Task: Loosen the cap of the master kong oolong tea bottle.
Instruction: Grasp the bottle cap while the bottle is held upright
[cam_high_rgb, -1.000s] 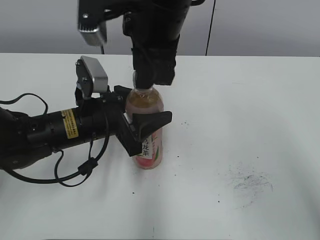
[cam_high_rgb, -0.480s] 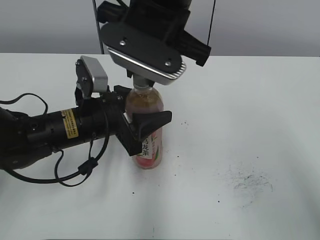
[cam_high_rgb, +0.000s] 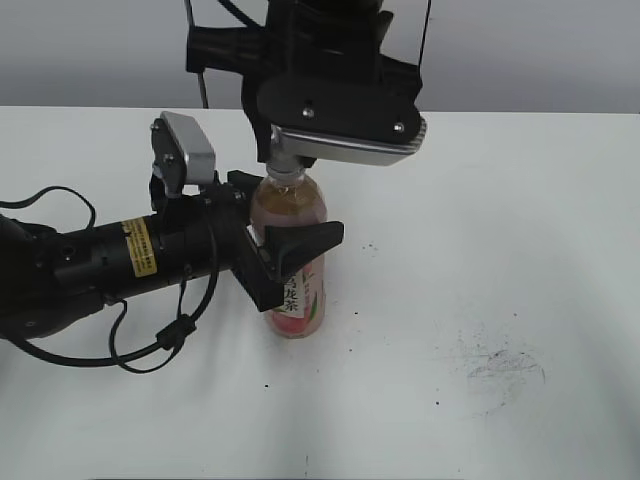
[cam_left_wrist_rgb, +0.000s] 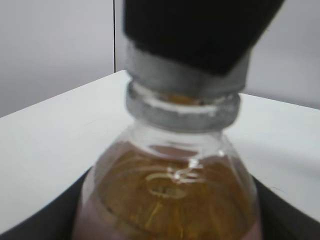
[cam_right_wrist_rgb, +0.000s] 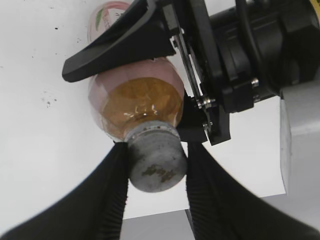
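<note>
The master kong oolong tea bottle (cam_high_rgb: 297, 290) stands upright on the white table, with amber tea above a pink-and-white label. My left gripper (cam_high_rgb: 287, 247) comes in level from the left and is shut on the bottle's upper body; the bottle fills the left wrist view (cam_left_wrist_rgb: 170, 190). My right gripper (cam_high_rgb: 285, 172) comes down from above and hides the cap in the exterior view. In the right wrist view its two black fingers (cam_right_wrist_rgb: 156, 172) press both sides of the grey cap (cam_right_wrist_rgb: 156, 162), above the bottle's shoulder (cam_right_wrist_rgb: 137, 102). The cap's lower rim (cam_left_wrist_rgb: 182, 82) shows in the left wrist view.
The left arm lies low across the table's left side with a loose black cable (cam_high_rgb: 150, 345). Dark scuff marks (cam_high_rgb: 500, 365) are on the table at the right. A grey wall stands behind the table's far edge.
My right wrist has turned about the cap; its silver camera housing has swung from the left round to the front right. The bottle and the left arm have not moved.
</note>
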